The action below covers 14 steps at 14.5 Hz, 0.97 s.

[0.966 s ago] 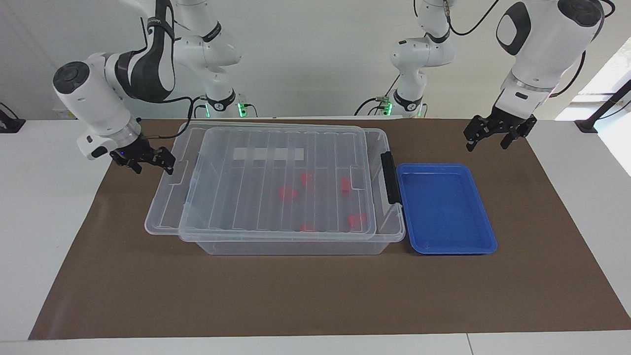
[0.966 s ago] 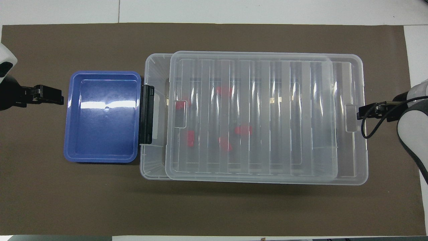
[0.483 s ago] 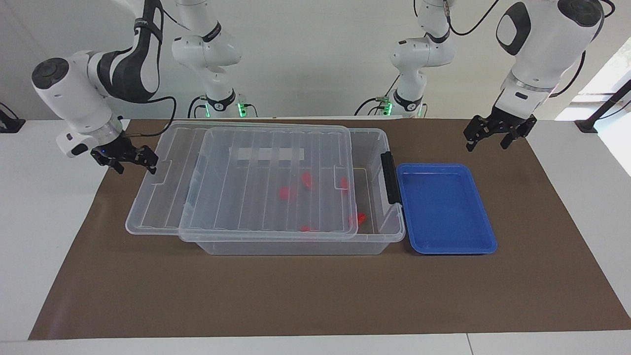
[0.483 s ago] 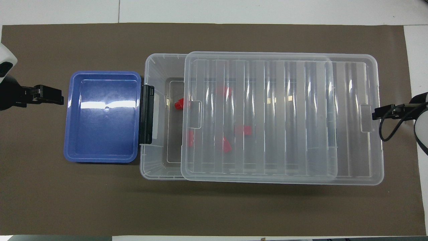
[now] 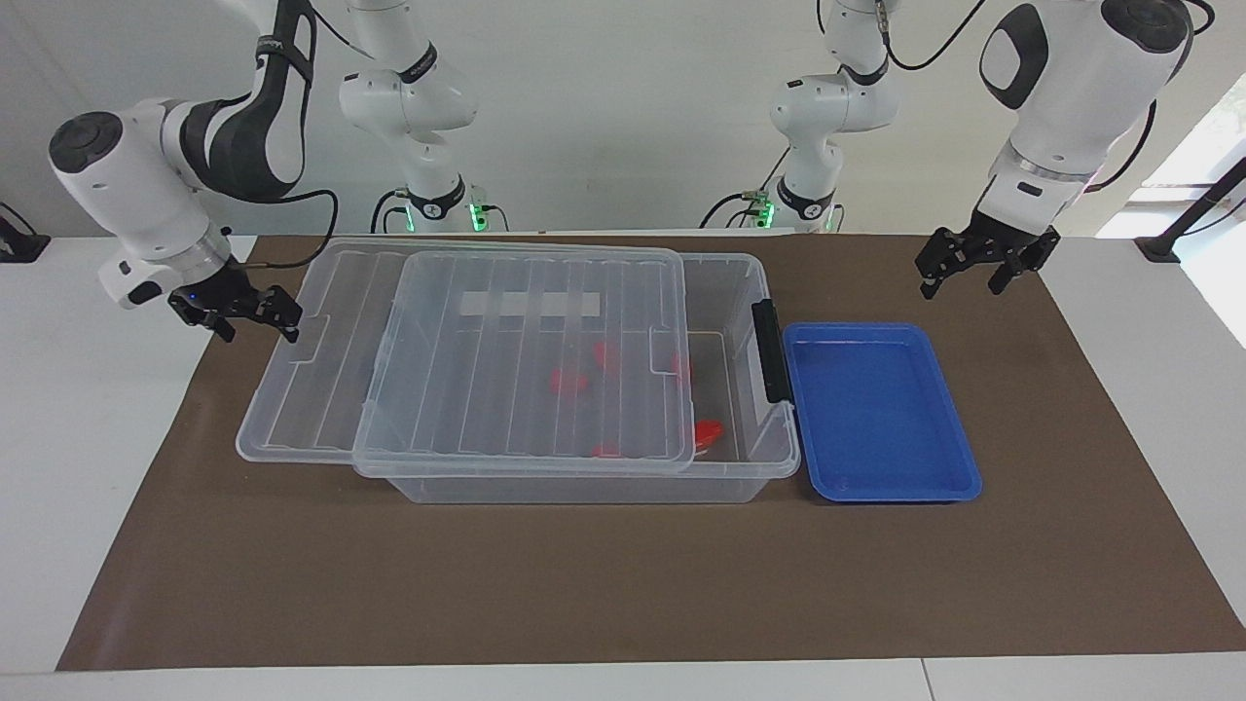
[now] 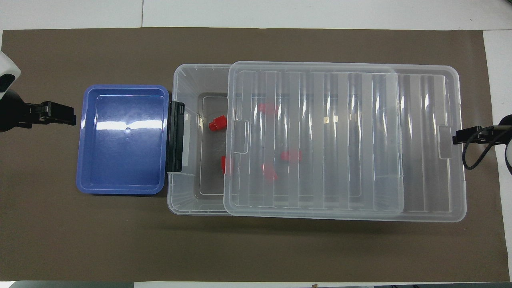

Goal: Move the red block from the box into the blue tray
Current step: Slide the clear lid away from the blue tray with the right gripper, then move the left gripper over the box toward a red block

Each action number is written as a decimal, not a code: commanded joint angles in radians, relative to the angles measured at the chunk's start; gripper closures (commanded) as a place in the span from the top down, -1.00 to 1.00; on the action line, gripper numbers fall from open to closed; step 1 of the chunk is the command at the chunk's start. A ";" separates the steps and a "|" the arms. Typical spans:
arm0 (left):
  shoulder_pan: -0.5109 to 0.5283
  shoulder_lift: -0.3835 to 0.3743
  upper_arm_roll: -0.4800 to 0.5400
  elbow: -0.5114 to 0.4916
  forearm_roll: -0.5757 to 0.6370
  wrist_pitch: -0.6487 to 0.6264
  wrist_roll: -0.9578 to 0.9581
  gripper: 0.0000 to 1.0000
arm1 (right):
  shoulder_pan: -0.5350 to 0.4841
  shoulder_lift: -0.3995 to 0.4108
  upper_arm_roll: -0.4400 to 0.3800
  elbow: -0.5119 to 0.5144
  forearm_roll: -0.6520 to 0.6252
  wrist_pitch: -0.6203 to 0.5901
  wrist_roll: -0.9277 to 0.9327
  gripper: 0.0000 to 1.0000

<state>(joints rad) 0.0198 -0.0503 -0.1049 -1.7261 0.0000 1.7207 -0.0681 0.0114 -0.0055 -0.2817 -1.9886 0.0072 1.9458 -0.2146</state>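
Both tools open and empty: right tool [image 5: 251, 313] by lid [image 5: 458, 370] edge, left tool [image 5: 983, 265] waits over counter; red block [image 6: 218, 123] looks light, stiff, slick, pinch its long sides

The box [image 6: 182, 140] and its ribbed lid [image 6: 344, 140] look clear glossy plastic; the blue tray [image 6: 122, 182] is shiny plastic; the brown mat [image 6: 256, 248] is matt.

Lid [image 5: 467, 360] slid further off box [image 5: 740, 292], seemingly with right tool [image 5: 248, 313]
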 commanded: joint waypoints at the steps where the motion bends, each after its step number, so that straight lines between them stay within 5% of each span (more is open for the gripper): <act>1: -0.003 -0.010 -0.007 -0.001 0.008 -0.010 0.008 1.00 | -0.007 -0.013 -0.017 -0.012 -0.018 0.016 -0.034 1.00; 9: -0.044 -0.008 -0.018 -0.001 0.005 -0.001 0.001 1.00 | -0.008 -0.011 -0.048 -0.012 -0.030 0.019 -0.091 1.00; 14: -0.181 0.009 -0.018 -0.003 0.005 0.037 -0.192 1.00 | -0.008 -0.008 -0.068 -0.013 -0.038 0.045 -0.133 1.00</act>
<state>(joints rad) -0.1070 -0.0479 -0.1314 -1.7261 -0.0005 1.7337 -0.1821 0.0088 -0.0055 -0.3328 -1.9889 -0.0115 1.9649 -0.2992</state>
